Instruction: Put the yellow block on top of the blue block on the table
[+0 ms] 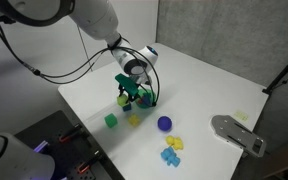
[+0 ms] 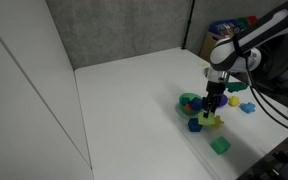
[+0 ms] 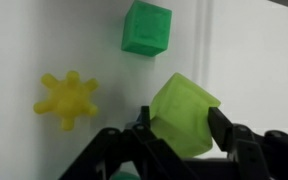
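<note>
Wrist view: tool (image 3: 184, 128) grips yellow-green block (image 3: 182, 105), its base hidden.

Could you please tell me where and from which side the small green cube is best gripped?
Grip the small green cube across two opposite flat side faces, coming straight down from above. It sits flat on the white table with bare surface around it, and the yellow spiky piece lies well apart.

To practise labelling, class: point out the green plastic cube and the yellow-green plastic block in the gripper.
Green plastic cube (image 3: 146, 27): wrist view, middle of its face.
Yellow-green plastic block (image 3: 184, 115): wrist view, its front face.
</note>
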Controlling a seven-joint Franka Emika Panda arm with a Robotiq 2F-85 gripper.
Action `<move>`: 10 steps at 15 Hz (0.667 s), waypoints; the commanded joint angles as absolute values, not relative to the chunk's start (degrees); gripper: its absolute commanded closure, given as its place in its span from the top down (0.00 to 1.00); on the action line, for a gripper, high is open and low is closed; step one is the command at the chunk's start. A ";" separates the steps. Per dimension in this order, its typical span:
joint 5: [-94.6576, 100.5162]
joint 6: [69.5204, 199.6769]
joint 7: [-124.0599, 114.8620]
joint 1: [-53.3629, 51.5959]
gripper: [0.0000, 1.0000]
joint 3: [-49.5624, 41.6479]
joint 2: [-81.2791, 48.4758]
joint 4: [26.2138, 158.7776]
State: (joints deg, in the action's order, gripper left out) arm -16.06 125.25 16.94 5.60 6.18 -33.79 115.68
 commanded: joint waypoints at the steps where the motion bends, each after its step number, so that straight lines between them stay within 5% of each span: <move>1: -13.97 122.48 15.47 4.76 0.35 5.46 -37.38 110.76; 7: -13.18 119.99 15.84 4.70 0.35 5.76 -41.16 106.18; 8: -12.90 119.42 15.69 4.56 0.52 5.70 -41.41 105.65; 9: -12.47 119.20 15.56 4.32 0.84 5.62 -41.42 105.44; 10: -12.19 119.03 15.50 4.17 0.83 5.64 -41.34 105.32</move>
